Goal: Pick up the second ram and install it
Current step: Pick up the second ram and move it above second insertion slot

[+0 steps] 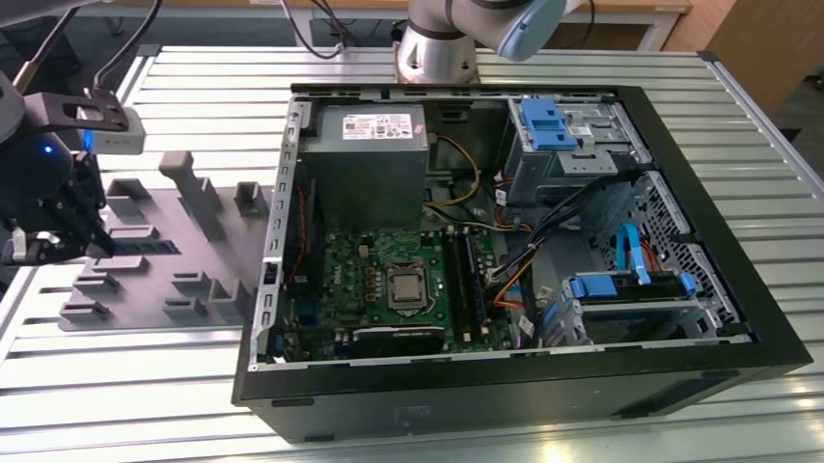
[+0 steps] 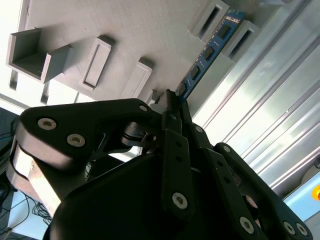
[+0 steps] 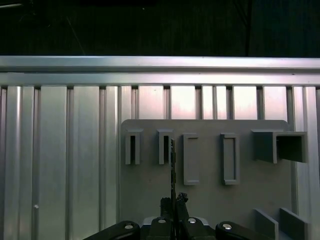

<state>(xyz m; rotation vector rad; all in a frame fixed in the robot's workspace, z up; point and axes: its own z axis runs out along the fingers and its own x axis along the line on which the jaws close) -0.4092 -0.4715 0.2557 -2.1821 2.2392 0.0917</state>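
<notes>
blue second ram (image 2: 212,47), dark chips (image 2: 207,53), grey holder tray (image 2: 125,30), black gripper (image 2: 171,100), green motherboard (image 1: 347,270)

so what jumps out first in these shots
The open black computer case with its green motherboard sits in the middle of the exterior view. In the second wrist view, the gripper is closed on one end of the second ram, a blue stick at the grey holder tray. That tray lies at the exterior view's left, beside the case.
</notes>
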